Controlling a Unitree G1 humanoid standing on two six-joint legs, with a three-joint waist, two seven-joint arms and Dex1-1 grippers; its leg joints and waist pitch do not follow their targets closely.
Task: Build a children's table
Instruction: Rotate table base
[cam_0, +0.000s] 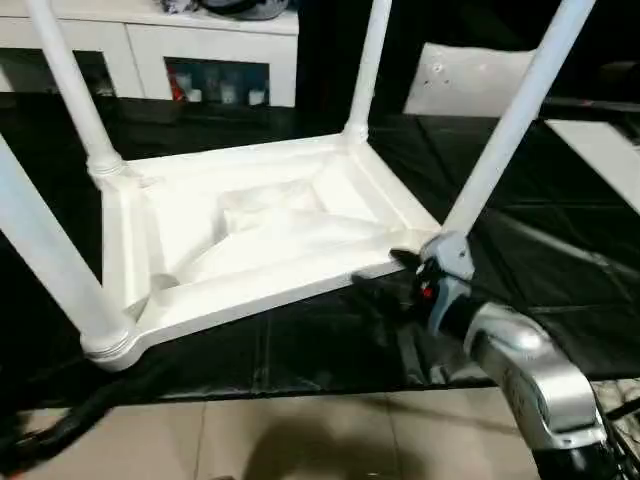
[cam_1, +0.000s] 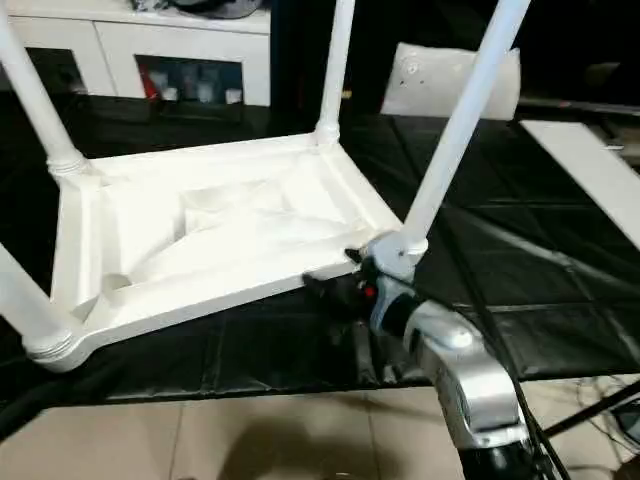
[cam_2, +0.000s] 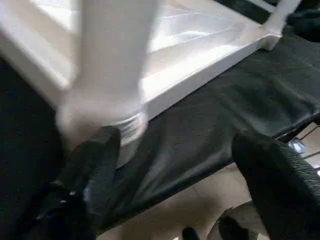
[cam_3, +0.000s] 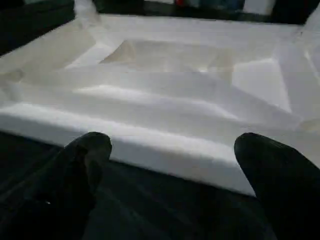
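Nearest the robot, the right arm (cam_0: 530, 380) reaches in from the lower right, silver along the forearm, and its right gripper (cam_3: 172, 165) sits at the near edge of the table (cam_0: 270, 235), just beside the near right corner, with its two black fingers (cam_3: 87, 155) spread wide and nothing between them. The left gripper (cam_2: 175, 165) hangs by the near left corner, its fingers also standing well apart (one of them looks to be right up against the threaded foot of the near left leg (cam_0: 45, 250), though the blur makes contact hard to judge), and they close on nothing. The table lies upside down on a black mat (cam_0: 320, 340) that covers a work surface, above a tiled floor (cam_0: 300, 440). Its ribbed underside faces up, with a raised rim all round, and all four legs stand in the corner sockets and point upward: the near right leg (cam_0: 510, 125) leans toward the upper right, the far left leg (cam_0: 70, 85) and far right leg (cam_0: 368, 65) rise behind. Beyond the mat stands a white cabinet (cam_0: 150, 45) with small items on its shelf, and to the right a white cushion (cam_1: 450, 75).
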